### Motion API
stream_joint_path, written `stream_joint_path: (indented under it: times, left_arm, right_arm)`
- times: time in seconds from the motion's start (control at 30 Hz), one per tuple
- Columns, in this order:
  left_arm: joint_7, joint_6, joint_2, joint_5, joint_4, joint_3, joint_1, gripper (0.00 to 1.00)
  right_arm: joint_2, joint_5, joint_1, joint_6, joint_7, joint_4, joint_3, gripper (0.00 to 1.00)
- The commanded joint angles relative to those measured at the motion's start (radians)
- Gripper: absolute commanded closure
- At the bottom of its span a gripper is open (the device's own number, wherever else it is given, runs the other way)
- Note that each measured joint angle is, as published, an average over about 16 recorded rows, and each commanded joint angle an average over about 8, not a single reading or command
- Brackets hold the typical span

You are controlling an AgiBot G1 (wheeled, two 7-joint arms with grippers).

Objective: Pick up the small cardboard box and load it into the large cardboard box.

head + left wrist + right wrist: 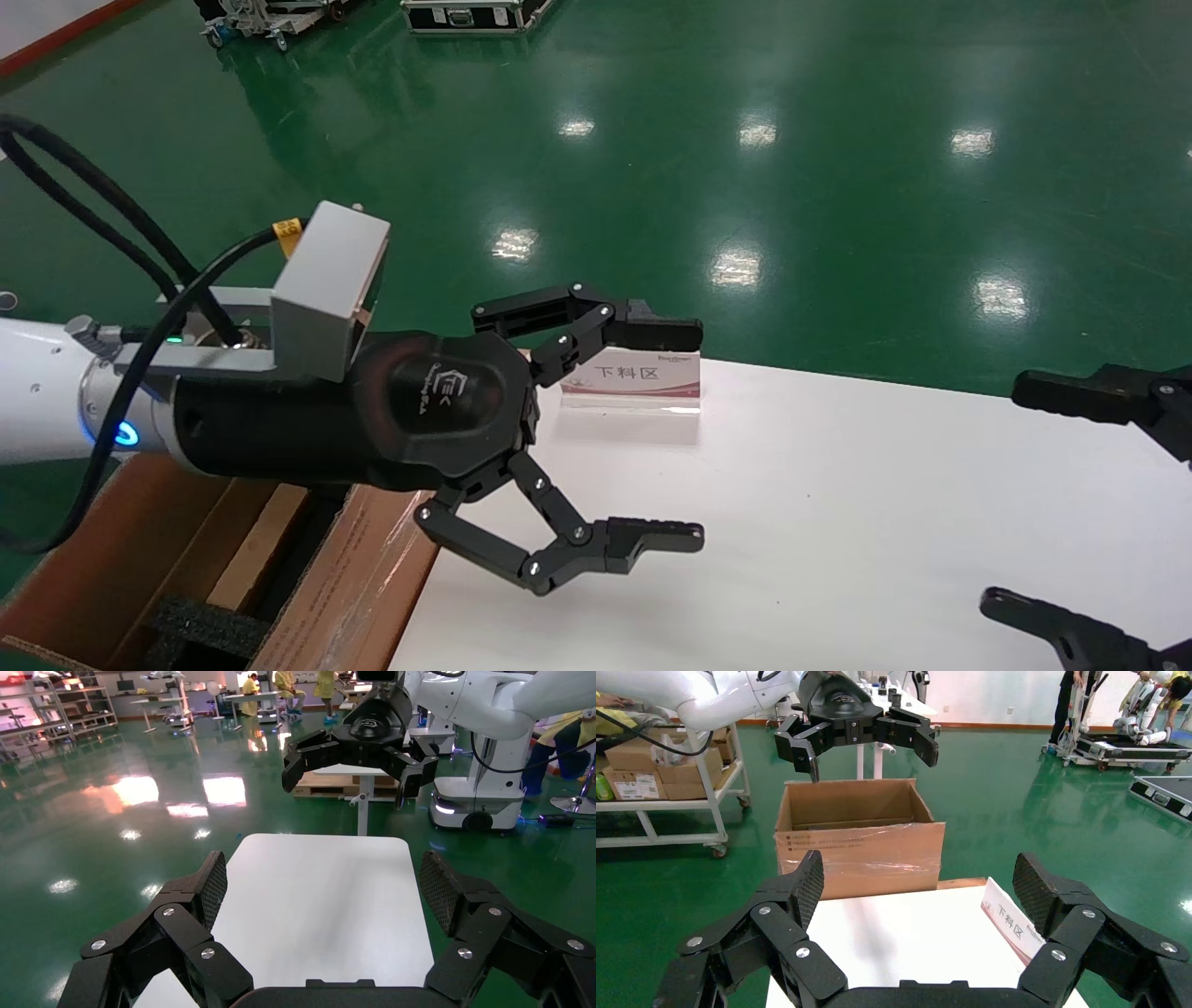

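The large cardboard box (pixel 358 573) stands at the table's left end, flaps up, with glossy tape on its side and black foam (pixel 200 629) inside; it also shows in the right wrist view (pixel 859 853). A paler brown oblong edge (pixel 259 545) lies inside it; I cannot tell what it is. The small cardboard box is not clearly in view. My left gripper (pixel 694 433) (pixel 323 881) is open and empty, held above the table's left part just past the box. My right gripper (pixel 1006 494) (pixel 916 881) is open and empty over the table's right end.
The white table (pixel 838 513) carries a small sign card (pixel 643 377) at its far edge, also in the right wrist view (pixel 1011 924). Green floor lies beyond. A cart with cartons (pixel 652 776) stands behind the large box. Equipment cases (pixel 466 14) sit far off.
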State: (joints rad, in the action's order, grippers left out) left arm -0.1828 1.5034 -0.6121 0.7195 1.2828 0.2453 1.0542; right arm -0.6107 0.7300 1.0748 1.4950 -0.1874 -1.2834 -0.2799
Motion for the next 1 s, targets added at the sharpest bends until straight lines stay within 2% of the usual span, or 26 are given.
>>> stream_joint_path:
  times: [0.03, 1.0]
  left_arm:
    - [0.000, 0.000, 0.000, 0.001, 0.000, 0.002, 0.001, 0.00]
    - [-0.004, -0.006, 0.001, 0.009, 0.001, 0.027, 0.016, 0.00]
  right_arm:
    - [0.000, 0.000, 0.000, 0.000, 0.000, 0.000, 0.000, 0.00]
    - [0.000, 0.000, 0.000, 0.000, 0.000, 0.000, 0.000, 0.00]
